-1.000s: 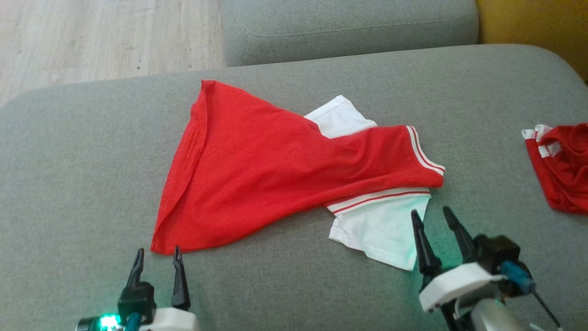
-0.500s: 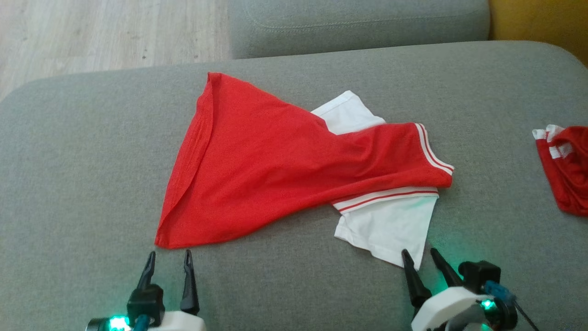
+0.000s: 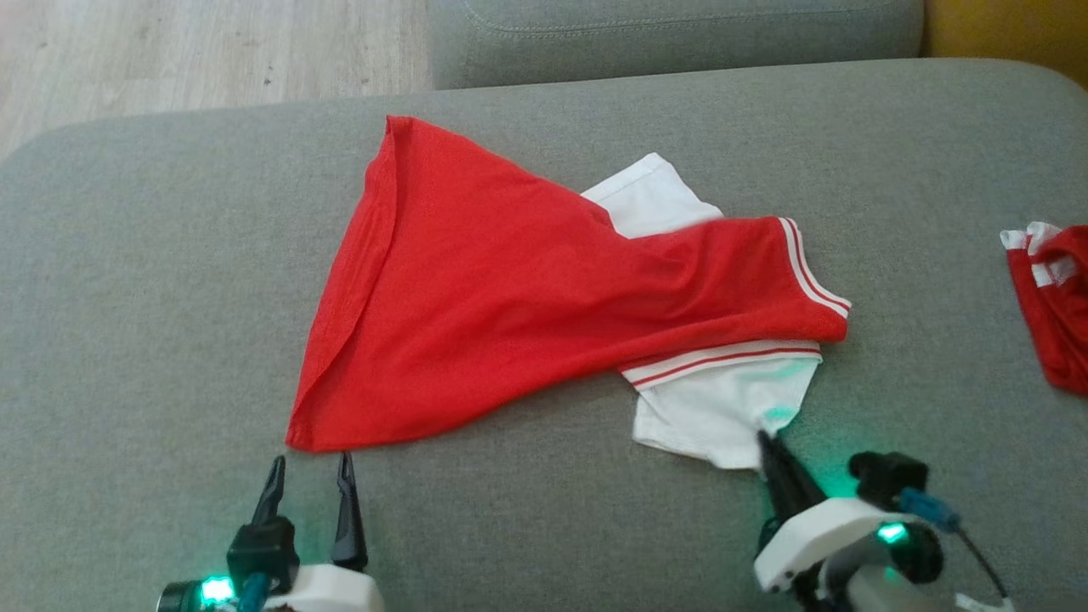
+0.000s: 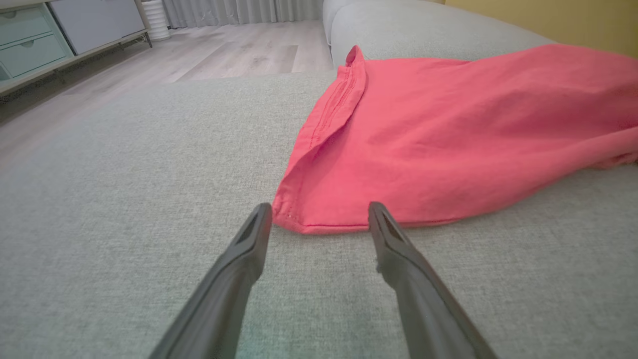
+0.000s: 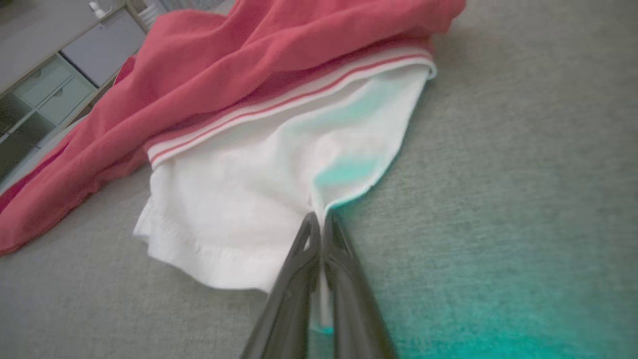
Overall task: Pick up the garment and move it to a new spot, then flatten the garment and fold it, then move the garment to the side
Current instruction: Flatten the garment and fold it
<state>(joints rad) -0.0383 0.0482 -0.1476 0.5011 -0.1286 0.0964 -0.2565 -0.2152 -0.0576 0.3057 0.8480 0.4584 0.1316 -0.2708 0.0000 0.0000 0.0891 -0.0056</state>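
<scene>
My right claw (image 3: 769,442) had just closed on the near corner of the white sleeve (image 3: 722,408); a second before, its fingers had stood apart beside that sleeve's edge, and half a second before they had straddled the corner. In the right wrist view the two fingers met with a pinch of white cloth between them, and the cloth puckered toward the tips. So the garment (image 3: 510,297) was caught at its 5 o'clock end, I judged, though not yet lifted. It lay twisted in the middle of the sofa cushion (image 3: 127,297), its red body fanned out toward 10 o'clock. My left claw (image 3: 310,461) had stayed wide apart, its tips just short of the red hem corner at the garment's 7 o'clock; I thought it would need a hold there before any lift.

A second red garment (image 3: 1054,297) lay bunched at 3 o'clock, well apart; a back cushion (image 3: 680,34) sat at 12 o'clock; wooden floor (image 3: 170,51) showed at 11 o'clock. Nothing lay between my claws and the cloth. The hindrance, as I judged it, was the thin grip on one corner, which might slip, and the sleeve tucked under the red body, which would drag.
</scene>
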